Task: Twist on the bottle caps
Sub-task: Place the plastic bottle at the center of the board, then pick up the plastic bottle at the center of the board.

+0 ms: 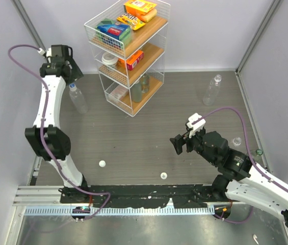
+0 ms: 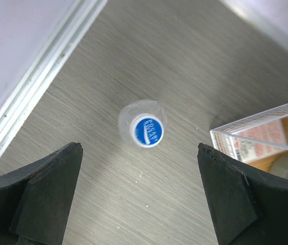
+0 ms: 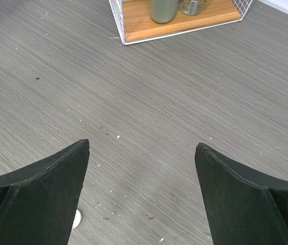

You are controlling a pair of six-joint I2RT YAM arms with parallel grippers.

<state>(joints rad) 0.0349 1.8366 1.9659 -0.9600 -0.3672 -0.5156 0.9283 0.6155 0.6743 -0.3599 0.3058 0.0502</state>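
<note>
Grey wood-grain tabletop [image 1: 149,138] filled every view, shut in by pale walls at the left, back and right of the top view. The left gripper [image 2: 139,149] hung with its fingers spread wide and touching nothing, straight above a standing bottle [image 1: 77,99] that already wore a blue cap [image 2: 148,130]. The right gripper [image 3: 141,145] was just as wide open and empty over bare table. Trouble was likeliest at upper left: the bottle was tall, light and narrow, so a descent slightly off centre would probably catch its shoulder with one finger and tip it. That corner was tight too, with the wall rail [image 2: 36,87] on one side and the rack [image 1: 133,66] corner close by the other finger in the left wrist view. Two loose caps [image 1: 102,164] lay well apart near the bottom of the top view; being small and round, they could skid or roll from a pinch that landed on the rim. In the right wrist view one cap [image 3: 76,218] lay half hidden by a finger, so a blind closing move might flick it away. A second bottle [image 1: 211,90] stood alone at upper right near the corner post; whether it was capped could not be told. The widest free room was the middle, between rack and arm bases.
</note>
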